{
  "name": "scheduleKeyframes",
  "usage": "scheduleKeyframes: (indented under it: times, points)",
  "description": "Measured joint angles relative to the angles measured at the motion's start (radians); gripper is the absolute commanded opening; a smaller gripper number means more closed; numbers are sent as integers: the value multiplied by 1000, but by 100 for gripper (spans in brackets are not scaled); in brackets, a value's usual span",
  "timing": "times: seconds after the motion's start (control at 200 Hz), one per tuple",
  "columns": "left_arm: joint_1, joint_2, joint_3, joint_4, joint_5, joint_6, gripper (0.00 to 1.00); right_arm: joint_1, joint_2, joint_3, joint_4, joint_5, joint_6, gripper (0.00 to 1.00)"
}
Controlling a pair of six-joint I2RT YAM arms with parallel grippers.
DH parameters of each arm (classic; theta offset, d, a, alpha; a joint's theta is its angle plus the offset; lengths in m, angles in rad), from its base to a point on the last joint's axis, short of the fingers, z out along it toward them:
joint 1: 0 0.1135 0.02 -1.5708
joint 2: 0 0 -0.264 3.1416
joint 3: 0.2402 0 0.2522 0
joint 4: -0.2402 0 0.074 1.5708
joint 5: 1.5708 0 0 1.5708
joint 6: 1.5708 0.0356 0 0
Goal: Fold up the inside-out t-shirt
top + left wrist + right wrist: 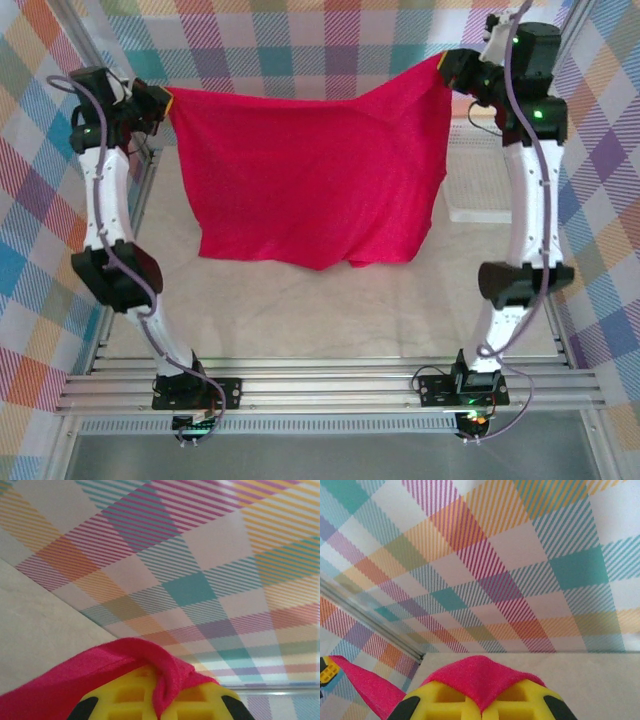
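Note:
The bright red inside-out t-shirt (310, 180) hangs spread like a curtain between both raised arms, its lower hem drooping onto the table. My left gripper (166, 103) is shut on the shirt's upper left corner; a red fold (170, 680) is pinched between its yellow fingers (125, 695). My right gripper (447, 68) is shut on the upper right corner, slightly higher. Red cloth (480, 677) peaks over its closed yellow fingers (520, 700). The stretched top edge of the shirt (367, 690) runs off to the lower left of the right wrist view.
A white mesh basket (475, 170) stands at the table's right, behind the right arm. Checkered cloth walls (330, 50) enclose the back and sides. Bare pale tabletop (320, 310) lies in front of the hanging shirt.

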Motion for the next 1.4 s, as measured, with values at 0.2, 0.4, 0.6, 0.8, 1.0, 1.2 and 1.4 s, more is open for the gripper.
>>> scheduleKeyframes:
  times: [0.2, 0.4, 0.6, 0.8, 1.0, 1.2, 1.4]
  points:
    - [-32, 163, 223, 0, -1, -49, 0, -16, 164, 182, 2, -4, 31, 0]
    - [-24, 262, 579, 55, 23, -111, 0, -68, 135, 197, 116, -79, 58, 0]
    - [10, 118, 503, 64, 56, -65, 0, -82, -66, 53, 202, -162, 48, 0]
    - [10, -272, -172, 132, 59, 61, 0, -46, -388, -454, 360, -242, 47, 0]
    - [8, -629, -939, 185, 18, 154, 0, -10, -690, -1206, 467, -245, 50, 0]
    - [4, -895, -1407, 85, -72, 188, 0, -10, -914, -1740, 420, -196, 77, 0]
    - [2, -1041, -1545, 60, -158, 189, 0, -10, -1083, -2019, 449, -159, 167, 0]
